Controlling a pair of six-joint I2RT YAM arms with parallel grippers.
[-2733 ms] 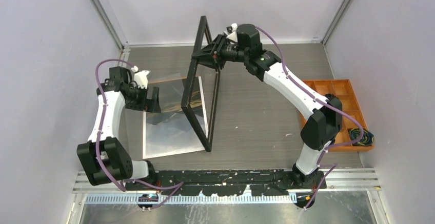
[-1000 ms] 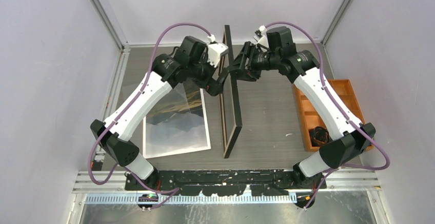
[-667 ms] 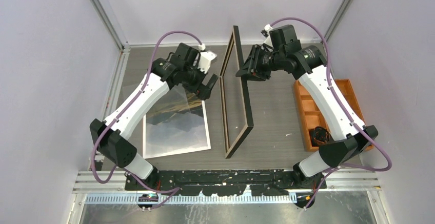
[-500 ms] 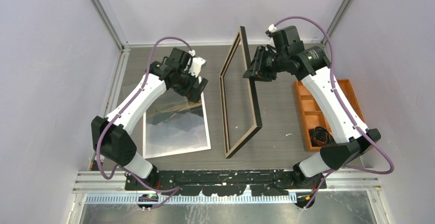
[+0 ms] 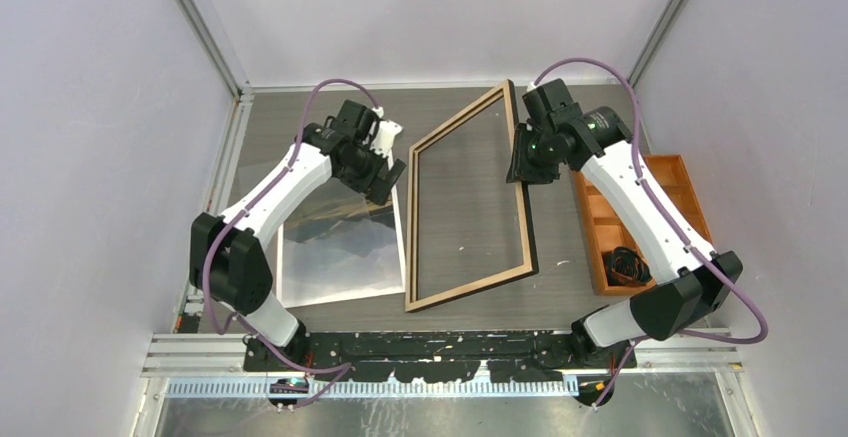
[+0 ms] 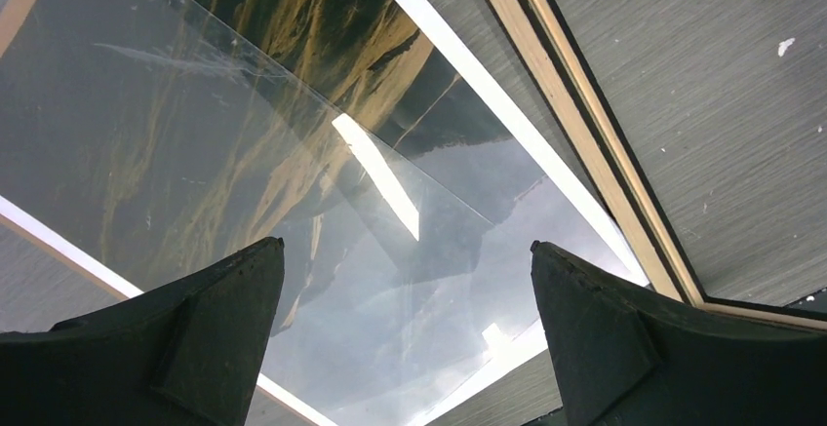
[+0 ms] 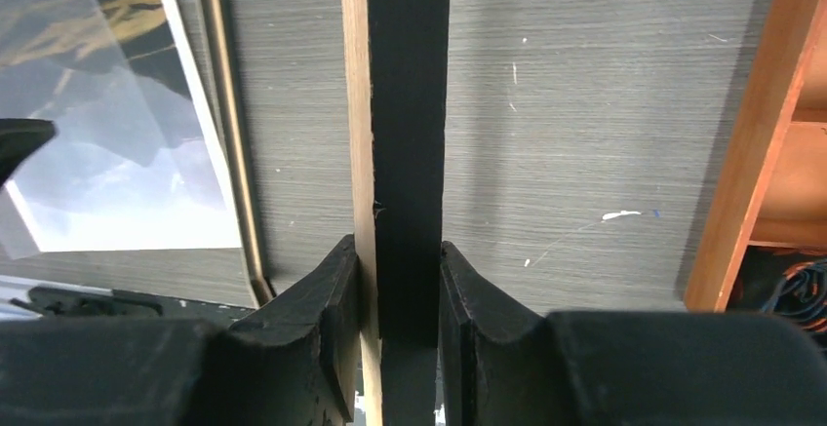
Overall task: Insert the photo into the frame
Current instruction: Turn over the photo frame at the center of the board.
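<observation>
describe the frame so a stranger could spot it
On the grey table, look at the middle. The frame is the big open wood rectangle pinched by the right claw; the photo beside it is a solid glossy sheet.

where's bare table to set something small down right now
Bare table: between the frame and the orange tray, and along the far wall. Crowded on the left: photo, clear sheet, left gripper above.
</observation>
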